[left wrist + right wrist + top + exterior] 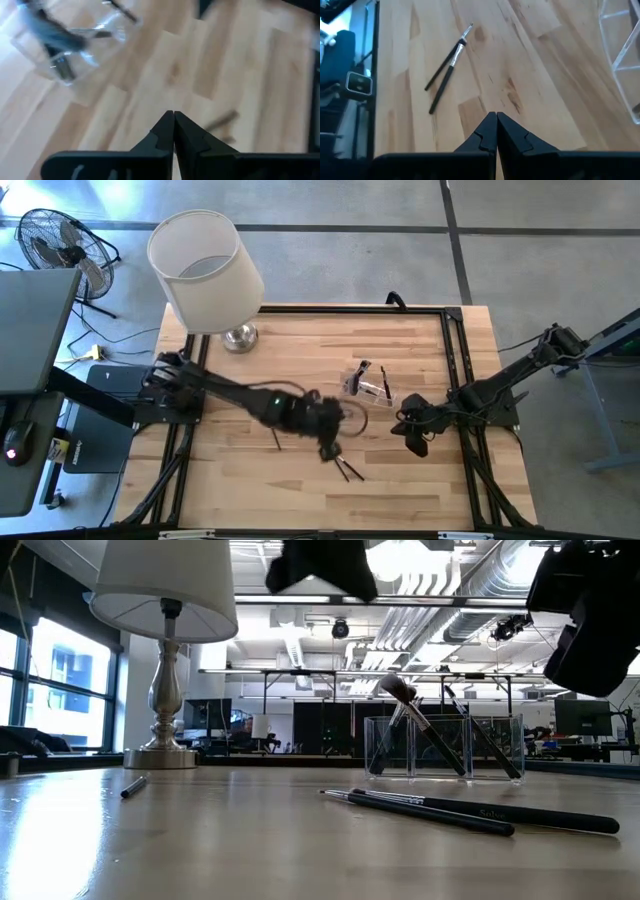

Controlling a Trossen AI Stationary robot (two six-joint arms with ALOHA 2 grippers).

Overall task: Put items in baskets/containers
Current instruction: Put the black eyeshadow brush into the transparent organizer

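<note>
A small clear box (pixel 368 385) stands right of the table's middle, with several slim dark brushes leaning in it, one with a fluffy head (pixel 398 688). Two brushes (pixel 348 469) lie side by side on the wood nearer the front edge, also seen in the low view (pixel 480 812) and the right wrist view (pixel 445 70). A single brush (pixel 275 441) lies left of them. My left gripper (pixel 173 117) hovers shut and empty above the table's middle (pixel 328 450). My right gripper (pixel 496 117) hovers shut and empty just right of the box (pixel 415 438).
A table lamp with a big white shade (pixel 205 270) stands at the table's far left on a metal foot (pixel 162 755). A black frame (pixel 452 360) runs along the table's edges. A fan (pixel 60 240) stands on the floor beyond the far left corner.
</note>
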